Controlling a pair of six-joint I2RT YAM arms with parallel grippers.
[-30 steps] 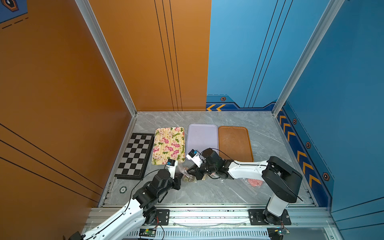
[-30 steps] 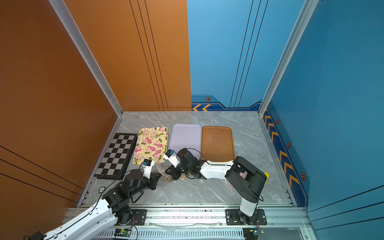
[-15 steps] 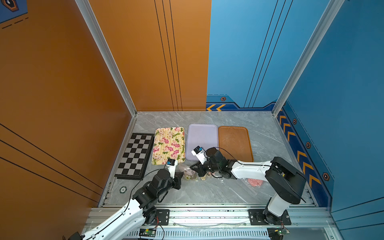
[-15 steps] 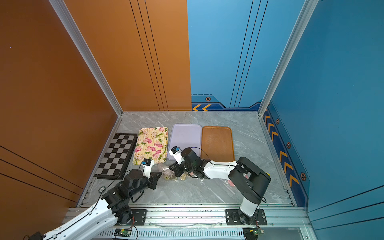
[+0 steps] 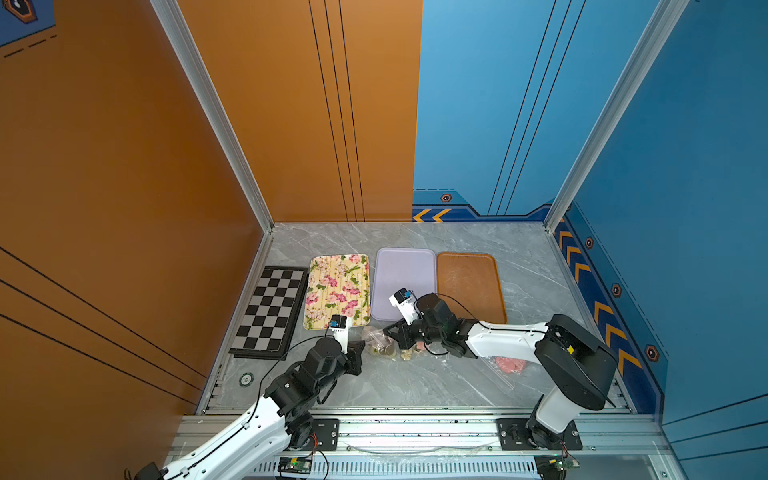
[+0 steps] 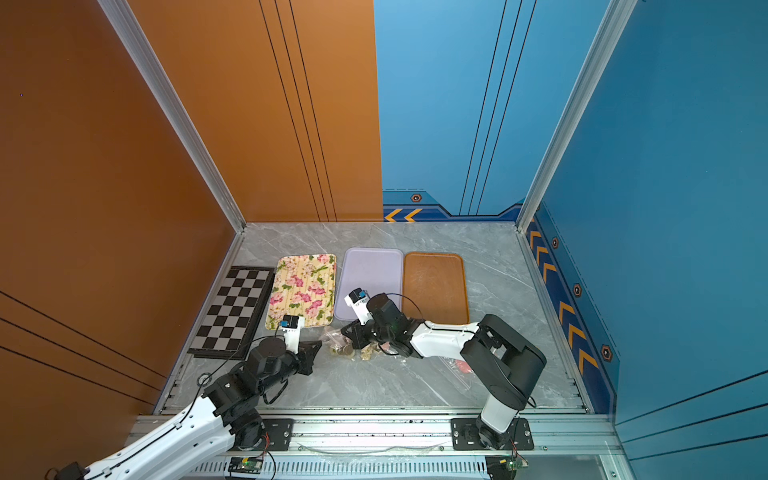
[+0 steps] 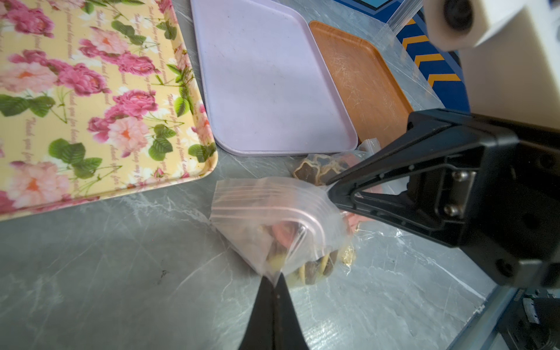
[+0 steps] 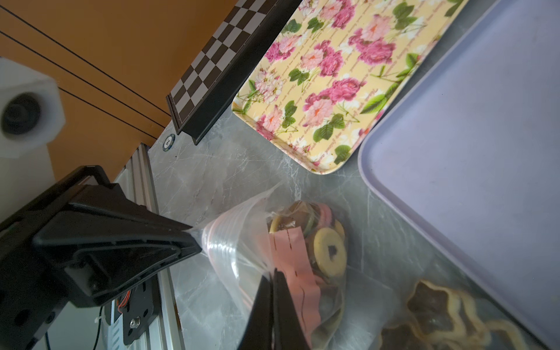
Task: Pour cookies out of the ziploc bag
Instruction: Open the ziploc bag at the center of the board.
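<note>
A clear ziploc bag (image 7: 272, 212) sits low over the grey table in front of the trays, its pink zip strip stretched between both grippers. Inside lie round cookies (image 8: 330, 253), yellow, pink and brown, behind a pink paper slip. My left gripper (image 7: 274, 281) is shut on one edge of the bag's mouth. My right gripper (image 8: 272, 272) is shut on the opposite edge. In both top views the bag (image 5: 378, 340) (image 6: 338, 340) hangs between the left gripper (image 5: 361, 345) and the right gripper (image 5: 386, 330).
A second bag of dark star cookies (image 8: 439, 312) lies beside the held one, under the right arm. Another bag of pink discs (image 5: 509, 365) lies further right. Behind stand a floral tray (image 5: 338, 291), a lilac tray (image 5: 405, 274), a brown tray (image 5: 469, 282) and a chessboard (image 5: 270, 311).
My right gripper has drawn back and a little to the right with its edge of the bag, stretching the mouth. The left arm has hardly moved.
</note>
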